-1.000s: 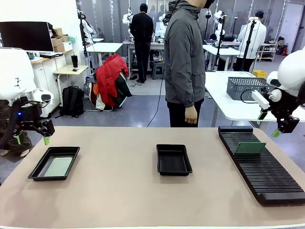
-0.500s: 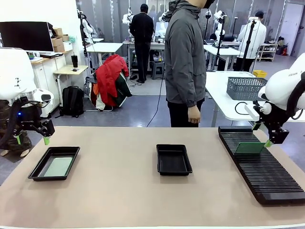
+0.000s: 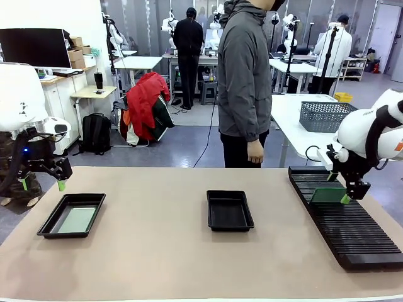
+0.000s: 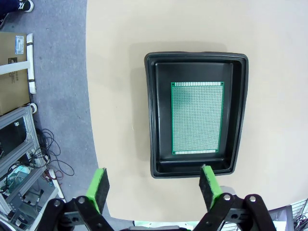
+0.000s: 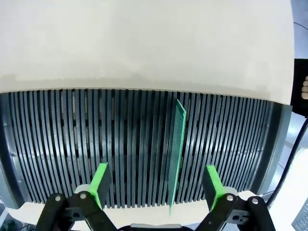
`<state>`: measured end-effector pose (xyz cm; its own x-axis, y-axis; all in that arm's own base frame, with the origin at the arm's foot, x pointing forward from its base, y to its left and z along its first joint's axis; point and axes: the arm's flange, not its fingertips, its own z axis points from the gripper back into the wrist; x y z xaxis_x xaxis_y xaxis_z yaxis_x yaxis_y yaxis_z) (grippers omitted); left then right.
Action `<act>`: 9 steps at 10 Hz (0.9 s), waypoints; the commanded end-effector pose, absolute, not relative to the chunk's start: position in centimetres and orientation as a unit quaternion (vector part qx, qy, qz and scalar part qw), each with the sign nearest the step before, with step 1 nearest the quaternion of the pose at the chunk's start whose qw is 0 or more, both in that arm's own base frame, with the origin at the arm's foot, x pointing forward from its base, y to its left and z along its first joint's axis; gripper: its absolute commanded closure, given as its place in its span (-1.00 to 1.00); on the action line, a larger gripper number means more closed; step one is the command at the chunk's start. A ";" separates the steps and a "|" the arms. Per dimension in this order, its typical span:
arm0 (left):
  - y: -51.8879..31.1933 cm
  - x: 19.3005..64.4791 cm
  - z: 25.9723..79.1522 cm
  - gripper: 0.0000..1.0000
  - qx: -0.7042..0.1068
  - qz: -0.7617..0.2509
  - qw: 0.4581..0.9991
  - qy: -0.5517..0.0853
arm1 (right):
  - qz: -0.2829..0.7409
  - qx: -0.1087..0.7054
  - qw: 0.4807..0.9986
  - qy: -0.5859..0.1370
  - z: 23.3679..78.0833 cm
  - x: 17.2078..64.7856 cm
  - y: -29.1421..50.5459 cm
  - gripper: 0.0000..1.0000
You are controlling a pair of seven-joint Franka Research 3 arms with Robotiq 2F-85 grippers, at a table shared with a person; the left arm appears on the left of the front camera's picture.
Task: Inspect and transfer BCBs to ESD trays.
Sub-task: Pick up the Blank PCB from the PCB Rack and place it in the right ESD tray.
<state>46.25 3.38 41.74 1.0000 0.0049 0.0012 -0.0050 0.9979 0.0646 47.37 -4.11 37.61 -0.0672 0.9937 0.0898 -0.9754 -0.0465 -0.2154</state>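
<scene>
One BCB [image 3: 77,220] lies flat in the left ESD tray [image 3: 47,223]; it covers only part of the floor of the ESD tray [image 4: 150,115] as a green BCB [image 4: 197,117] in the left wrist view. My left gripper [image 3: 43,184] hangs open above and behind that tray, its fingers [image 4: 100,187] holding nothing. The middle ESD tray [image 3: 230,210] is empty. Another BCB [image 3: 329,195] stands on edge in the rack [image 3: 352,229]. My right gripper [image 3: 337,187] is open right at it. The upright BCB [image 5: 177,154] sits between the wide fingers [image 5: 212,183], untouched.
A person in a grey jacket stands at the table's far edge, one hand [image 3: 254,153] hanging by the side. The long black slotted rack [image 5: 72,144] runs along the table's right side. Bare tabletop [image 3: 151,251] lies between trays and rack.
My right arm has come down and to the left, from above the rack's far end to the upright board. The left arm has stayed still.
</scene>
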 end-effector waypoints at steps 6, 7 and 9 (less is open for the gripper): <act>3.5 46.3 41.7 -1.00 0.033 0.004 0.999 0.000 | 0.712 -0.034 0.691 -0.120 35.2 50.1 -5.4 -1.00; 3.5 46.3 41.7 -1.00 0.033 0.004 0.999 0.000 | 0.713 -0.027 0.691 -0.114 35.1 50.3 -5.4 -1.00; 3.5 46.3 41.7 -1.00 0.033 0.004 0.999 0.000 | 0.706 -0.034 0.699 -0.105 35.4 49.8 -5.0 -1.00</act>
<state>46.24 3.38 41.73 1.0000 0.0048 0.0011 -0.0049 0.9979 0.0646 49.98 -4.84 35.30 -0.0207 0.9950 0.0975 -0.9813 -0.0015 -0.1926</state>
